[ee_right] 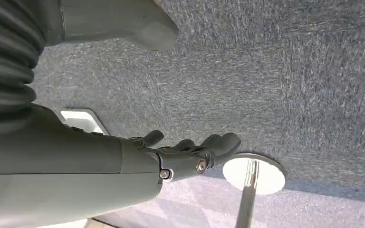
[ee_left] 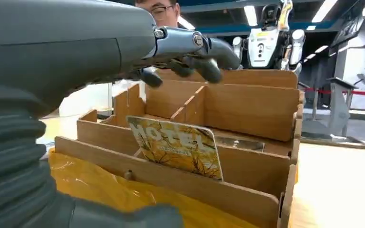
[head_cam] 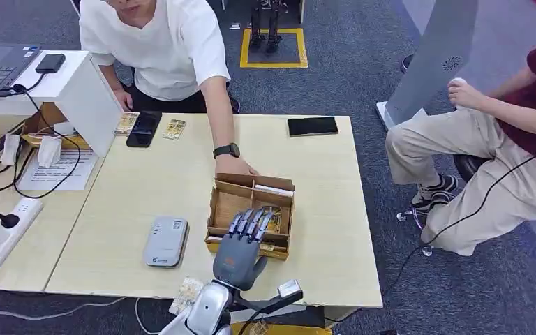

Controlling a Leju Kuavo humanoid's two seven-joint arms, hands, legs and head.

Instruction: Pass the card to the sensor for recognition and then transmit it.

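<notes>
The yellow patterned hotel card (ee_left: 178,147) stood in the brown wooden divided box (head_cam: 232,202), beneath the released left hand (head_cam: 243,246); a person's hand (head_cam: 235,167) steadied the box's far edge.

My left hand over the divided box on the worktop

My left hand (head_cam: 243,246) hangs above the near side of the wooden box (head_cam: 225,206), fingers (ee_left: 208,69) reaching over its compartments; a card (ee_left: 178,147) stands tilted in the box's near slot, below and just ahead of my palm. Left of my hand the card reader (head_cam: 166,241) lies flat on the worktop (head_cam: 146,181). Beyond the box, a person's hand (head_cam: 233,166) touches its far edge. Farther beyond and to the right lies a phone (head_cam: 312,126). My right hand (ee_right: 190,154) hangs over the floor (ee_right: 285,71).
</notes>
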